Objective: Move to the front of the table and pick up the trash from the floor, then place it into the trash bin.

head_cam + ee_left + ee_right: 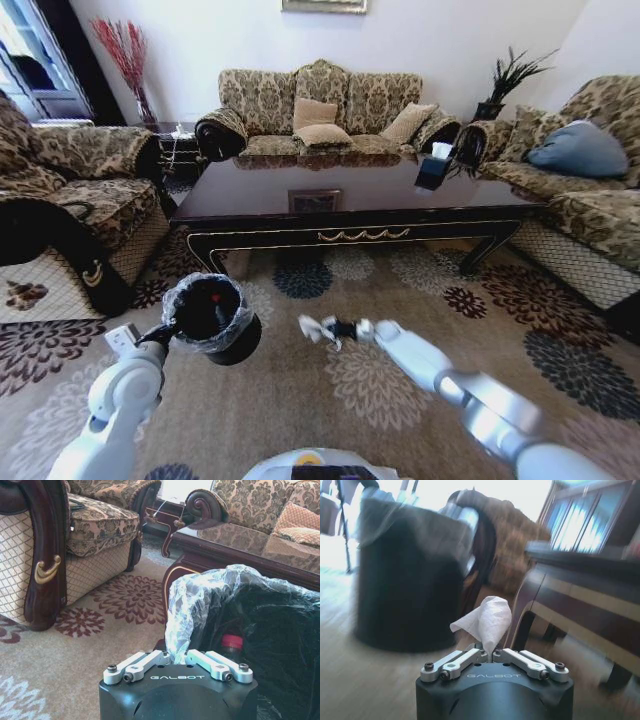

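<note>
Right wrist view: the right gripper (487,653) is clenched on a crumpled white tissue (486,620), short of the trash bin (410,575). The left gripper (176,659) pinches the bin's liner rim. Carrying step, apparently; next, bring the tissue above the opening and let go.

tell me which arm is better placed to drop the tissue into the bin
Right, likely. The right gripper is shut on the white tissue beside the trash bin. The left gripper is clamped on the bin's liner rim, holding it.
</note>
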### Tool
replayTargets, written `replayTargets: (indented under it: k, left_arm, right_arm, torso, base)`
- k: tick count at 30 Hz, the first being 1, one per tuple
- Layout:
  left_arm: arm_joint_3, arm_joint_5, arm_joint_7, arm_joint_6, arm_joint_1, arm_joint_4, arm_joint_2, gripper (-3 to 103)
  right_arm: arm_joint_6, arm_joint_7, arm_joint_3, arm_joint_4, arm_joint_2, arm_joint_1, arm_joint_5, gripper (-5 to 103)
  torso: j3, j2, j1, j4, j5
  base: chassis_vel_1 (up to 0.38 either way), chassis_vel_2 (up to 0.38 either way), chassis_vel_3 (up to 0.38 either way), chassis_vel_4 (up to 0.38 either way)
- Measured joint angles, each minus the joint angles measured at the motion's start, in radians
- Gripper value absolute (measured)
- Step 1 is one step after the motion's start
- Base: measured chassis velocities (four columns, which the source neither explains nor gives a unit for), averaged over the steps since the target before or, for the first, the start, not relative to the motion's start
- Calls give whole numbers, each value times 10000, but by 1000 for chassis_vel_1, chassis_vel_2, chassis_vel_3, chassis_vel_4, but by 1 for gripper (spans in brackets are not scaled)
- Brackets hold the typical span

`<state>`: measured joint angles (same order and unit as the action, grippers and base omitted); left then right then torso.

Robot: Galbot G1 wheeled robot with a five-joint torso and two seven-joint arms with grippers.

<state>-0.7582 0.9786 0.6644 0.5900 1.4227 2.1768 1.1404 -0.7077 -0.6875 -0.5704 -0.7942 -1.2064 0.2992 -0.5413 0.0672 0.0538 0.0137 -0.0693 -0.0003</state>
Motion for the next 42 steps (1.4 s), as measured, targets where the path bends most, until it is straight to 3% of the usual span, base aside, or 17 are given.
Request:
replayTargets:
  k: [12,25,27,30,33,38,39,42]
  left_arm:
    - [117,-177,-109,-24,-29,-109,137,3]
    - [62,-163,-109,-54,-4,-14,136,3]
    - [62,-162,-109,-57,-6,6,135,3]
    - [64,-160,-109,-61,-23,12,134,3]
    - [64,-158,-109,-61,-21,13,129,3]
    - [60,-156,-109,-61,-7,30,112,3]
    - [60,-156,-109,-61,-7,30,112,3]
    - [75,-155,-109,-61,-6,34,118,3]
  right_arm:
    - [944,2250,-1713,-3045,-556,-1822,-1624,0]
    - [1171,3814,-3145,-4862,-928,-1933,-1386,-1]
    - [1175,3958,-3210,-4902,-918,-1916,-1313,4]
    - [1193,4224,-3306,-4933,-905,-1850,-1115,20]
    - [1183,4247,-3311,-4885,-884,-1813,-942,25]
    - [1067,4143,-3250,-4780,-784,-1749,-766,47]
    - [1067,4143,-3250,-4780,-784,-1749,-766,47]
    - [1034,4116,-3207,-4743,-676,-1711,-649,63]
  torso:
    - [0,0,0,-4,1]
    - [0,0,0,-4,2]
    - [-1,0,0,-5,2]
    - [-1,0,0,-5,3]
    - [0,0,0,-4,2]
    - [-1,0,0,-4,4]
    - [-1,0,0,-4,4]
    - [-1,0,0,-3,4]
  base:
    - [0,0,0,0]
    - [0,0,0,0]
    - [0,0,0,0]
    - [0,0,0,0]
    - [0,0,0,0]
    - [0,0,0,0]
    - [0,0,0,0]
    - [0,0,0,0]
